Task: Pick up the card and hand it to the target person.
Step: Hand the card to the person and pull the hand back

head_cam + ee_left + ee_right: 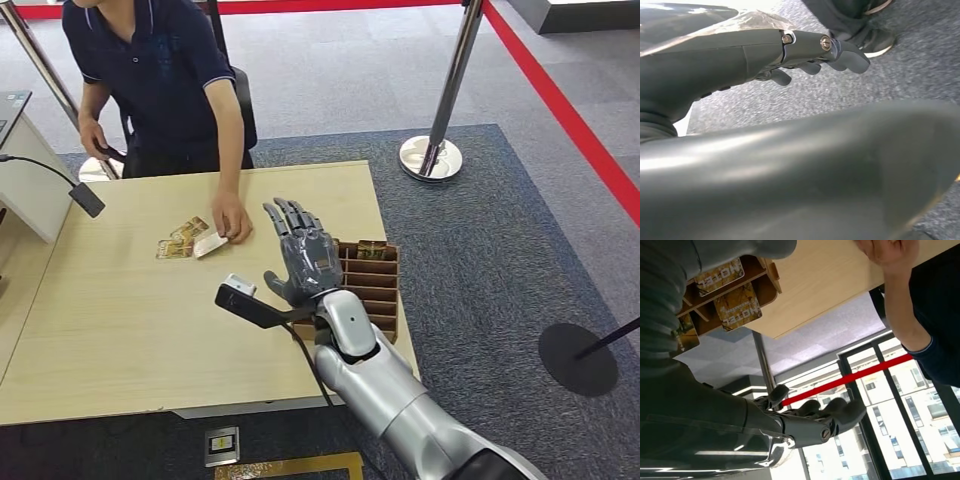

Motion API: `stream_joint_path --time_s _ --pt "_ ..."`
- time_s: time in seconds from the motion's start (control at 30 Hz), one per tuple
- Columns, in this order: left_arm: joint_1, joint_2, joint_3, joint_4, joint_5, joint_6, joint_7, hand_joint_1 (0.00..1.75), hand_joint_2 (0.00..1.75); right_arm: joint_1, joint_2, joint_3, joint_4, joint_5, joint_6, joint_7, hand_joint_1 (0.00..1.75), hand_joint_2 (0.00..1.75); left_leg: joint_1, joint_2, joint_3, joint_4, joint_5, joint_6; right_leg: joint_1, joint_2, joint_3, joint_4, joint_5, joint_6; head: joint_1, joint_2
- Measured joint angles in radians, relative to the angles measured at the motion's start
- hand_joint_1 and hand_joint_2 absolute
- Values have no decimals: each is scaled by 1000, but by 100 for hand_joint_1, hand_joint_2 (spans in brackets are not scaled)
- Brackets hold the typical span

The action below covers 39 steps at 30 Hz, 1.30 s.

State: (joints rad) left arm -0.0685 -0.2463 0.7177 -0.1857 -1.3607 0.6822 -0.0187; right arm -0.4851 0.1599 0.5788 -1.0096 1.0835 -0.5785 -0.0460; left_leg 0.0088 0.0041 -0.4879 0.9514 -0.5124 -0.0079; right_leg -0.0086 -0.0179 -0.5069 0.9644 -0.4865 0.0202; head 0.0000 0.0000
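One wooden table (113,330) is taking up most of the head view, with a person (162,80) in a dark polo sitting at its far edge, toward eleven o'clock. The robot's right arm is reaching in from five o'clock, and its right hand (306,250) is hovering above the tabletop with fingers spread and nothing in them — released. Just beside it at three o'clock, a wooden card holder (373,285) is sitting at the table's right edge, with gold cards (737,306) lying in its slots. At ten o'clock from the right hand, the person's hand (230,215) is resting on a pale card (210,244), and two more gold cards (180,240) are lying just beside it. The left hand (810,52) is hanging over grey carpet, its fingers partly curled — holding nothing.
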Motion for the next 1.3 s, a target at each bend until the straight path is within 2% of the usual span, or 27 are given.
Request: stream_joint_path --time_s 0.13,0.2,0.23,0.3,0.37,0.43,0.47,0.5,0.53,0.6,0.67,0.73,0.83,0.9,0.93,1.03,1.07,1.17,1.3 --pt "3 1 8 0 10 2 -10 0 0 133 -73 -125 -147 45 -79 14 0 175 0 -3 2 0 -1 0 0 -3 3 -1 -1 0 0 0" --pt "5 1 12 0 13 4 -13 0 0 219 -87 -238 -252 79 -105 -3 0 175 0 -3 2 0 -1 0 0 -3 3 -1 -2 0 0 0" --pt "5 1 15 0 16 6 -13 0 0 269 -73 -330 -323 102 -116 -30 0 175 0 -3 2 0 -1 0 0 -4 3 -1 -2 0 0 0" --pt "5 4 20 0 20 6 -16 0 0 364 -24 -539 -456 111 -120 -139 0 175 0 -3 1 0 -2 0 -1 -3 2 -1 -2 0 0 0" --pt "5 9 25 1 24 5 -21 0 0 420 61 -772 -562 78 -120 -273 0 175 -1 -4 -1 1 -2 1 -1 -4 1 0 -2 0 0 0" --pt "5 11 33 1 30 4 -18 0 0 444 142 -1037 -611 -36 -120 -417 0 175 -1 -5 -3 2 -2 1 -1 -5 -1 0 -2 0 0 0" --pt "5 11 37 1 32 4 -15 0 0 457 165 -1169 -608 -117 -120 -484 0 175 -1 -4 -2 2 -2 1 -1 -4 -1 0 -2 0 0 0" --pt "6 10 40 1 35 5 -14 0 0 469 166 -1254 -586 -196 -120 -537 0 175 -1 -5 -2 1 -2 1 -1 -5 0 0 -2 0 0 0" --pt "7 9 46 0 39 6 -11 0 0 477 160 -1306 -550 -259 -120 -548 0 175 -1 -7 -1 1 -2 1 -1 -7 1 -2 -2 0 0 0" --pt "8 8 54 1 47 9 -10 0 0 492 105 -1317 -423 -347 -111 -489 0 175 0 -8 1 -1 -1 2 -1 -7 3 -4 -2 1 0 0" --pt "9 8 59 2 54 10 -16 0 0 481 19 -1321 -188 -461 -96 -383 0 175 1 -5 2 -2 -2 2 0 -4 6 -7 -1 1 0 0" --pt "11 9 58 4 56 8 -23 0 0 452 -42 -1347 21 -551 -95 -357 0 175 2 -1 4 -3 -3 2 1 0 7 -8 0 1 0 0" --pt "10 12 55 5 55 3 -32 0 0 385 -133 -1391 421 -578 -95 -300 0 175 1 1 4 -3 -3 2 1 1 6 -8 0 1 0 0" --pt "10 15 53 6 54 0 -44 0 0 364 -167 -1394 657 -558 -84 -230 0 175 2 2 5 -2 -4 1 2 1 7 -8 0 1 0 0" --pt "9 16 53 7 55 -2 -48 0 44 364 -167 -1391 718 -550 -74 -199 0 175 2 2 5 -2 -4 1 2 1 8 -9 0 1 0 0" --pt "9 18 48 9 49 -9 -56 0 175 386 -126 -1364 804 -510 5 -16 0 175 2 1 4 -1 -4 1 1 1 6 -6 -1 1 0 0" --pt "9 17 45 9 46 -12 -60 0 175 397 -104 -1354 818 -496 37 55 0 175 2 2 4 -1 -4 1 1 2 6 -6 -2 1 0 0" --pt "10 12 40 10 42 -20 -71 0 175 412 -53 -1343 828 -482 88 155 0 175 3 3 4 0 -5 0 1 2 4 -4 -2 0 0 0" --pt "10 13 33 13 35 -46 -80 0 175 415 -19 -1314 819 -454 136 183 0 175 3 4 3 -1 -5 0 1 4 2 -2 -3 -2 0 0"
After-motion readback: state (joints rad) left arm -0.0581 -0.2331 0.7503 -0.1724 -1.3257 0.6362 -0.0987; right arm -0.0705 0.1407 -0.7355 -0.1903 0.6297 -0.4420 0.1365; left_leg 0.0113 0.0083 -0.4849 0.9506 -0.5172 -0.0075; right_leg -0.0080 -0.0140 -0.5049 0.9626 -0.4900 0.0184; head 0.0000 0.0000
